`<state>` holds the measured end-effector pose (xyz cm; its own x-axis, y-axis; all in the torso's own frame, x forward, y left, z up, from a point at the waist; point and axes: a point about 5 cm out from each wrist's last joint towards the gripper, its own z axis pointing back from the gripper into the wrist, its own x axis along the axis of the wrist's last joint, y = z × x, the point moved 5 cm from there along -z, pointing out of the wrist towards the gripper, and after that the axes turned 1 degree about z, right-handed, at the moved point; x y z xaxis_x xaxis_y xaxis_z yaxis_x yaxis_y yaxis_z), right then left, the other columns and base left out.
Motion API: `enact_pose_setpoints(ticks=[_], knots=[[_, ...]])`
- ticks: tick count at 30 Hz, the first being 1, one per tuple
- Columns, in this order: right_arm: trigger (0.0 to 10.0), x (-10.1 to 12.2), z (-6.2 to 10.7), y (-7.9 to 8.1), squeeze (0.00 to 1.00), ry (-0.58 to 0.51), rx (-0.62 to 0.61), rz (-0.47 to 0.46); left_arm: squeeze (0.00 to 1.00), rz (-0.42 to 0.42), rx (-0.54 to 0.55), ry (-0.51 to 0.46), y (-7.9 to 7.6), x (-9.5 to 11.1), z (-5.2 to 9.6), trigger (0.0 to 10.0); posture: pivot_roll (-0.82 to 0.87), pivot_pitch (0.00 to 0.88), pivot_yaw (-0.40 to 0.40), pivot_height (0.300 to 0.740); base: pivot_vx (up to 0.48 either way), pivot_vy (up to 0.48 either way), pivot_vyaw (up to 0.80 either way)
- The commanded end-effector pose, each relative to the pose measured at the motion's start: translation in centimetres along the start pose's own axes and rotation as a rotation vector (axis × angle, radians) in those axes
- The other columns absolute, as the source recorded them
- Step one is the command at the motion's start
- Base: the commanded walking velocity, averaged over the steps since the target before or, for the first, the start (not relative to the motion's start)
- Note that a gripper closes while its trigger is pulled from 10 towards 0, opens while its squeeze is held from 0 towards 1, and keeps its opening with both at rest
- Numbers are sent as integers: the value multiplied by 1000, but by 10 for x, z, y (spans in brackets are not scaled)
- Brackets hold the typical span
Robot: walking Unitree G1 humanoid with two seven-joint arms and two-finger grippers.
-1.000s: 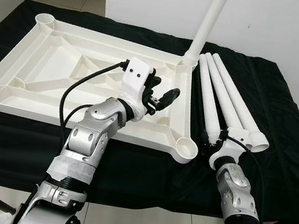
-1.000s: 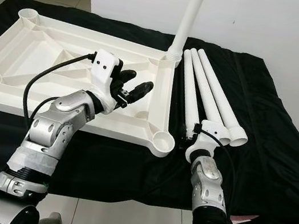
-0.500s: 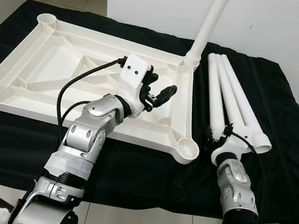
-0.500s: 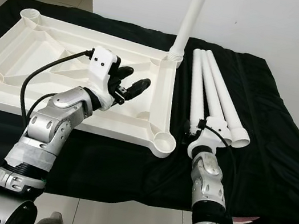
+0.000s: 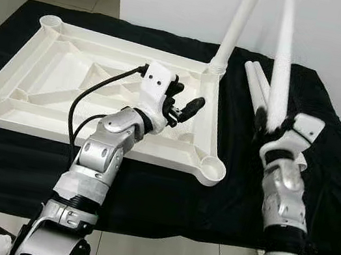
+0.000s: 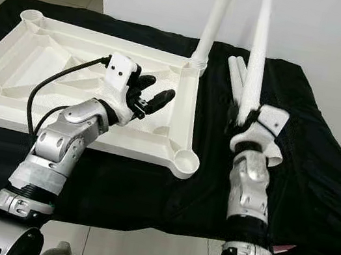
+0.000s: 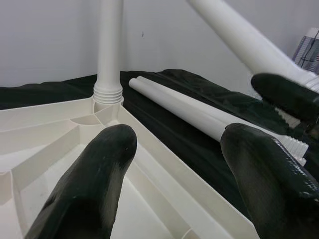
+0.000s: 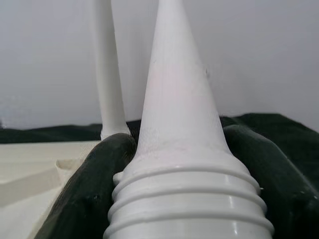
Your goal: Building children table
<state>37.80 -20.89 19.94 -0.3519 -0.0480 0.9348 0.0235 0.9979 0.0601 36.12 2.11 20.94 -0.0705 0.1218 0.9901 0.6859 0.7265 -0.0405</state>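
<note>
Here the right gripper (image 8: 174, 199) fingers pinch a raised table leg (image 6: 257, 57) near the table's right edge; left gripper (image 5: 184, 108) fingers spread above the tabletop frame (image 5: 48, 73).

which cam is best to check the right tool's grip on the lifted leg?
Right wrist view: the right tool has both black fingers clamped on the lifted leg just above its threaded end. The eye views show that leg raised near upright. The left wrist view catches its lower end.
</note>
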Motion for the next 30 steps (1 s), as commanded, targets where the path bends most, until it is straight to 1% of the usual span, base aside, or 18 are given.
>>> enact_pose_setpoints(ticks=[1, 4, 5, 6, 7, 8, 9, 11, 12, 13, 16, 17, 21, 23, 24, 28, 29, 30], knots=[[10000, 22, -3, 3, 0, -105, 15, -3, 0, 10, 0, -5, 1, 2, -3, 10000, 68, 0, -47, 740, 0, 0, 0], [10000, 32, -3, 4, 0, -148, 16, -2, 0, 24, -6, -5, 2, 3, -3, 10000, 68, 0, -47, 740, 0, 0, 0], [10000, 38, -5, 4, 0, -177, 10, -11, 314, 24, -9, -7, 4, 4, -2, 10000, 67, 0, -47, 740, 0, 0, 0], [10000, 38, -5, 4, 0, -177, 10, -11, 314, 24, -9, -7, 4, 4, -2, 10000, 67, 0, -47, 740, 0, 0, 0], [10000, 43, -6, 4, 0, -203, 10, 9, 1000, 67, -11, -20, 7, 7, -1, 10000, 63, 0, -44, 740, 0, 0, 0], [10000, 43, -6, 4, 0, -203, 10, 9, 1000, 67, -11, -20, 7, 7, -1, 10000, 63, 0, -44, 740, 0, 0, 0], [10000, 53, -11, 2, 0, -239, 10, 20, 1000, 112, -12, -53, 11, 13, 0, 10000, 61, 0, -43, 740, 0, 0, 0], [10000, 57, -12, 1, 0, -254, 11, 20, 1000, 117, -13, -57, 12, 15, 0, 10000, 61, 0, -43, 740, 0, 0, 0], [10000, 63, -14, 0, 0, -274, 15, 18, 1000, 107, -12, -56, 14, 16, 1, 10000, 60, 0, -43, 740, 0, 0, 0], [10000, 71, -17, 1, 0, -300, 28, 15, 1000, 65, 13, -42, 18, 16, 0, 10000, 60, 0, -42, 740, 0, 0, 0], [10000, 75, -19, 2, 0, -316, 35, 20, 1000, 50, 26, -37, 22, 17, 0, 10000, 60, 0, -42, 740, 0, 0, 0], [10000, 77, -20, 3, 0, -325, 40, 23, 0, 42, 34, -33, 24, 17, 0, 10000, 57, 0, -41, 740, 0, 0, 0], [10000, 76, -21, 11, 0, -330, 67, 55, 0, 48, 30, -40, 27, 21, 0, 10000, 61, 0, -42, 740, 0, 0, 0], [10000, 74, -20, 21, 0, -337, 102, 59, 0, 64, 12, -54, 27, 27, 1, 10000, 64, 0, -42, 740, 0, 0, 0], [10000, 74, -20, 21, 0, -337, 102, 59, 0, 64, 12, -54, 27, 27, 1, 10000, 64, 0, -42, 740, 0, 0, 0], [10000, 77, -17, 39, 0, -362, 194, 48, 0, 186, -39, -109, 26, 45, 2, 10000, 65, 0, -40, 740, 0, 0, 0], [10000, 77, -17, 39, 0, -362, 194, 48, 0, 186, -39, -109, 26, 45, 2, 10000, 65, 0, -40, 740, 0, 0, 0], [10000, 80, -16, 44, 0, -374, 242, 40, 0, 263, -40, -133, 31, 53, 1, 10000, 65, 0, -39, 740, 0, 0, 0]])
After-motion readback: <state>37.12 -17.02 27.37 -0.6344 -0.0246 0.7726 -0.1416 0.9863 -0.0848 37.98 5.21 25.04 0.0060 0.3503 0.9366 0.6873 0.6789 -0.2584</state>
